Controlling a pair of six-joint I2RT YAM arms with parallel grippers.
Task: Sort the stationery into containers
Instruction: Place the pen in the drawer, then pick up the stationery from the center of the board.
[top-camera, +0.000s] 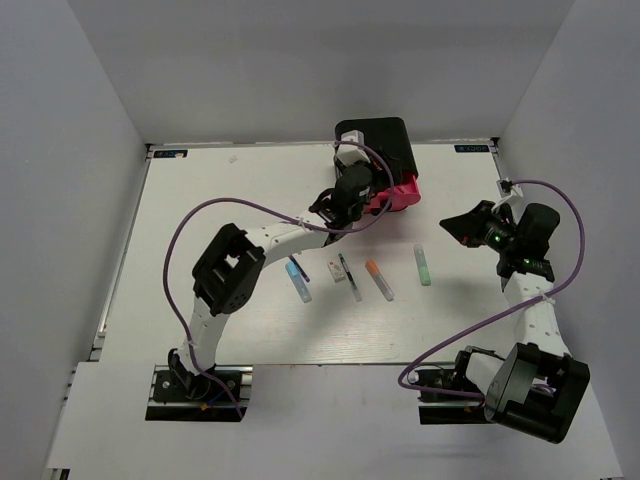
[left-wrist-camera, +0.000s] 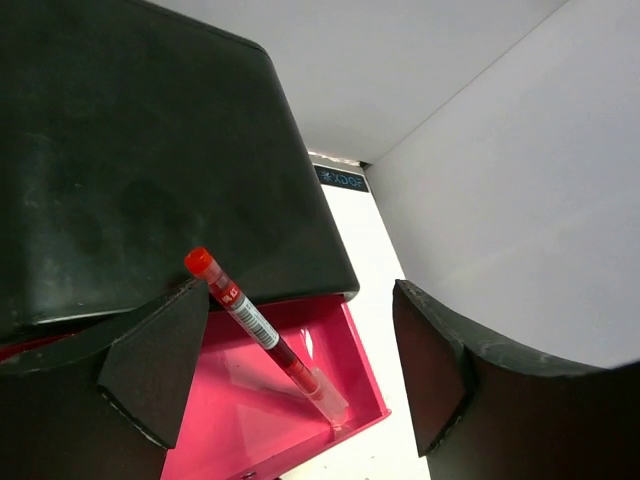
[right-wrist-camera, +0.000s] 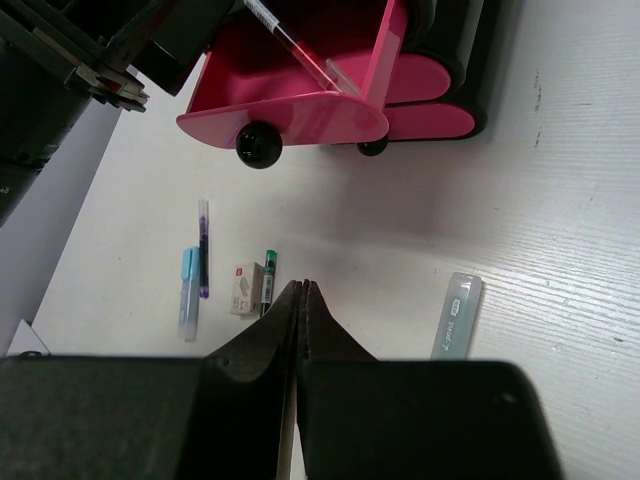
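A robotics lab (test cell): white table (top-camera: 200, 200) boxed by 3 plain grey walls (top-camera: 300, 60).

We see 2 arms, left arm (top-camera: 228, 268) and right arm (top-camera: 540, 322): white links with boxy black joints. Behind each wrist a purple cable (top-camera: 180, 240) loops; fingers (left-wrist-camera: 150, 370) are matte black wedges.

left arm (top-camera: 275, 240) stretched far forward, elbow bent | left end effector (left-wrist-camera: 295, 300) roughly level, jaws spread wide | right arm (top-camera: 540, 320) folded upright | right end effector (right-wrist-camera: 302, 292) pointing left, fingers pressed together
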